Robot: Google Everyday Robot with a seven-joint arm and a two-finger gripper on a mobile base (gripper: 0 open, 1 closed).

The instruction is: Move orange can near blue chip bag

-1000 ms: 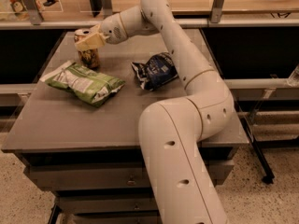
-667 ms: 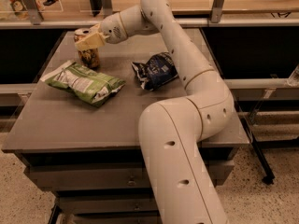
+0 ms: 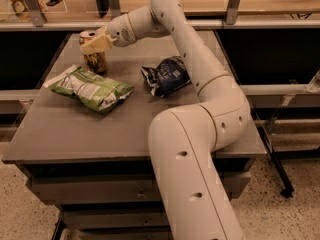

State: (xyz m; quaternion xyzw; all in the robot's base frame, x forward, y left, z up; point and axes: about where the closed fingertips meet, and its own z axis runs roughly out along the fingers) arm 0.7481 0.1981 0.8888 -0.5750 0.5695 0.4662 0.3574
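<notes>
While the arm point(image 3: 195, 184) fills the lower centre of the frame, its lowest segment runs out of the bottom edge, so the mounting point cannot be seen. This thick white segment covers part of the front edge of the table point(image 3: 125, 129) and part of the drawer fronts point(image 3: 100, 194) below it. The speckled floor point(image 3: 20, 199) shows at lower left and lower right. At lower right, 1 dark leg with a foot point(image 3: 282, 184) stands beside the table; what it supports is cut off.

On the grey tabletop, left of centre, the green-and-white chip bag point(image 3: 90, 88) lies flat; its print is too small to read. Right of it and slightly farther back, the blue chip bag point(image 3: 165, 75) lies crumpled, its right edge touching or passing behind the arm; which of the 2 cannot be determined.

Farther back, in the upper left of the frame, the orange can point(image 3: 95, 61) stands upright on the table, just behind the green bag's far end and well apart from the blue chip bag. Only its lower body and part of its silver top are visible. The gripper point(image 3: 92, 45) is at the can's upper half, and its pale end piece crosses the front of the can. The side of the gripper behind the can is hidden, so whether it is clamped on the can cannot be told.

Behind the table, a pale rail with upright posts point(image 3: 235, 4) spans the top of the frame. Small objects at the top left corner are cut off and indistinct.
</notes>
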